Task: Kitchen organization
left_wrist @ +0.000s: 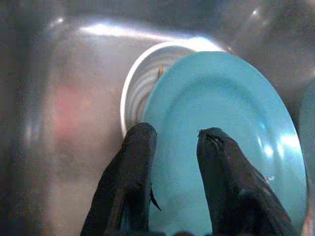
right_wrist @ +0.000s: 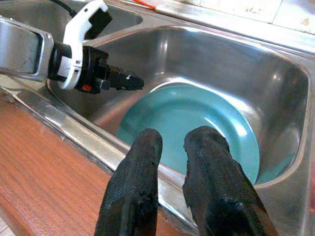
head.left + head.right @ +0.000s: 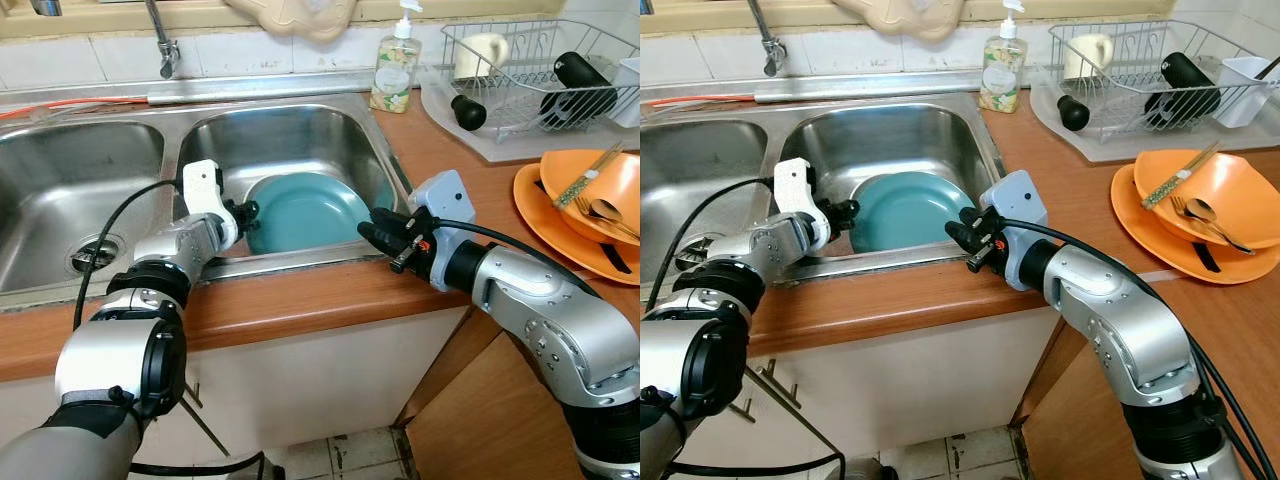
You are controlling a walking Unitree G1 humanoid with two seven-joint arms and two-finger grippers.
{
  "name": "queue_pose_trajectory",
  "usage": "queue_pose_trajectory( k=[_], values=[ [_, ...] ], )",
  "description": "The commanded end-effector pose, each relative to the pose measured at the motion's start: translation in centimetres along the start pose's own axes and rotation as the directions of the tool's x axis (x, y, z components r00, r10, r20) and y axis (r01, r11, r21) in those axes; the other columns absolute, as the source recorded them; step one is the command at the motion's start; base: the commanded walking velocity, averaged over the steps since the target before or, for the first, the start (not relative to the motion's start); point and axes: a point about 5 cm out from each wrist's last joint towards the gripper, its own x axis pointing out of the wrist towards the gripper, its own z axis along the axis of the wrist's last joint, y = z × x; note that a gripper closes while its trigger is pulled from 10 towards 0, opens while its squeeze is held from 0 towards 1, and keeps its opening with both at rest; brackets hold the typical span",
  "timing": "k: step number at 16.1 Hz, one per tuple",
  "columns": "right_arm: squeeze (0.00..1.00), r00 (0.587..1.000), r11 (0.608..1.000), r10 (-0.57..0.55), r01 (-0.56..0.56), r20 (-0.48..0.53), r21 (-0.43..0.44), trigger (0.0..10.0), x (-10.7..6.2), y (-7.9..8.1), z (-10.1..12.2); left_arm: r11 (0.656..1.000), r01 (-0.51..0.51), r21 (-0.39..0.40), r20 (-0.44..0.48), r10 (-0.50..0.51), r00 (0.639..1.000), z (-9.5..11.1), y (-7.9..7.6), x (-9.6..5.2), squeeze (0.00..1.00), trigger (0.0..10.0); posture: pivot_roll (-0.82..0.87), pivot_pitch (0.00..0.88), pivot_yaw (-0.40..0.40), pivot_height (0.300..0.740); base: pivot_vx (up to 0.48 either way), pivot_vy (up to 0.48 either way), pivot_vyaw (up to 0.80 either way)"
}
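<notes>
Teal plate point(image 3: 305, 212) leans inside the right basin of the steel sink point(image 3: 290, 125), with the left hand point(image 3: 243, 212) at its left rim, fingers slightly apart, and the right hand point(image 3: 372, 230) over the sink's front edge by the wooden worktop point(image 3: 300, 300), fingers slightly apart.

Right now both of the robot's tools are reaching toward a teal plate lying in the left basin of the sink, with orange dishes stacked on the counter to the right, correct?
Not quite: the teal plate lies in the right basin, not the left, as the left eye view shows. The rest holds: the left tool and right tool both reach toward it, and orange dishes sit stacked on the counter to the right.
</notes>
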Motion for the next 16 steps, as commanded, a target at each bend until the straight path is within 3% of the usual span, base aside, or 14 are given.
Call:
queue_pose_trajectory(
  k=[1, 5, 6, 7, 9, 10, 11, 13, 15, 16],
  values=[
    [0.00, 0.999, 0.999, -0.039, 0.039, -0.005, -0.006, 10.0, 0.2, -0.4, 0.2, 0.998, -0.017, 0.068, 0.036, 0.015, 0.999, 0.6, 0.8, -0.3, 1.00, 10.0, -0.06, 0.000, 0.069, 0.740, 0.000, 0.000, 0.00],
    [0.00, 0.984, 0.984, -0.175, 0.175, -0.014, 0.029, 10.0, 0.4, -1.8, 0.0, 0.978, -0.039, 0.207, 0.129, 0.012, 0.992, 1.3, 1.9, -1.1, 1.00, 10.0, -0.06, 0.000, 0.067, 0.740, 0.000, 0.000, 0.00],
    [0.84, 0.976, 0.975, -0.218, 0.218, -0.020, 0.045, 10.0, 0.4, -2.2, -0.2, 0.969, -0.051, 0.241, 0.176, 0.009, 0.984, 1.6, 2.3, -1.6, 1.00, 10.0, -0.05, 0.000, 0.065, 0.740, 0.000, 0.000, 0.00],
    [1.00, 0.970, 0.968, -0.243, 0.244, -0.018, 0.060, 10.0, 0.4, -2.5, -0.2, 0.968, -0.054, 0.245, 0.250, -0.009, 0.968, 2.0, 2.6, -2.3, 1.00, 10.0, -0.05, 0.000, 0.061, 0.740, 0.000, 0.000, 0.00],
    [1.00, 0.953, 0.951, -0.302, 0.302, -0.011, 0.074, 10.0, 0.4, -3.0, 0.0, 0.961, -0.071, 0.267, 0.362, -0.032, 0.931, 2.3, 2.7, -3.7, 1.00, 10.0, -0.04, 0.000, 0.058, 0.740, 0.000, 0.000, 0.00],
    [1.00, 0.946, 0.944, -0.326, 0.325, 0.004, 0.053, 10.0, 0.6, -3.2, 0.1, 0.960, -0.089, 0.266, 0.449, -0.042, 0.893, 2.4, 2.5, -4.7, 1.00, 10.0, -0.04, 0.000, 0.058, 0.740, 0.000, 0.000, 0.00],
    [1.00, 0.938, 0.937, -0.347, 0.346, 0.008, 0.046, 10.0, 0.7, -3.3, 0.1, 0.964, -0.066, 0.256, 0.474, -0.066, 0.878, 2.3, 2.2, -5.3, 1.00, 10.0, -0.04, 0.000, 0.060, 0.740, 0.000, 0.000, 0.00],
    [1.00, 0.916, 0.916, -0.402, 0.402, 0.010, -0.009, 10.0, 0.9, -3.5, 0.2, 0.958, 0.031, 0.287, 0.501, -0.177, 0.847, 1.9, 0.8, -7.1, 1.00, 10.0, -0.03, 0.000, 0.056, 0.740, 0.000, 0.000, 0.00],
    [1.00, 0.906, 0.906, -0.423, 0.423, 0.013, 0.000, 10.0, 1.2, -3.8, 0.3, 0.912, 0.145, 0.385, 0.438, -0.319, 0.841, 1.3, -1.2, -8.2, 1.00, 10.0, -0.03, 0.000, 0.056, 0.740, 0.000, 0.000, 0.00],
    [1.00, 0.901, 0.901, -0.433, 0.433, 0.009, -0.006, 10.0, 1.2, -3.9, 0.4, 0.899, 0.158, 0.409, 0.426, -0.341, 0.838, 1.1, -1.5, -8.5, 1.00, 10.0, -0.01, 0.000, 0.048, 0.740, 0.000, 0.000, 0.00]
  ],
)
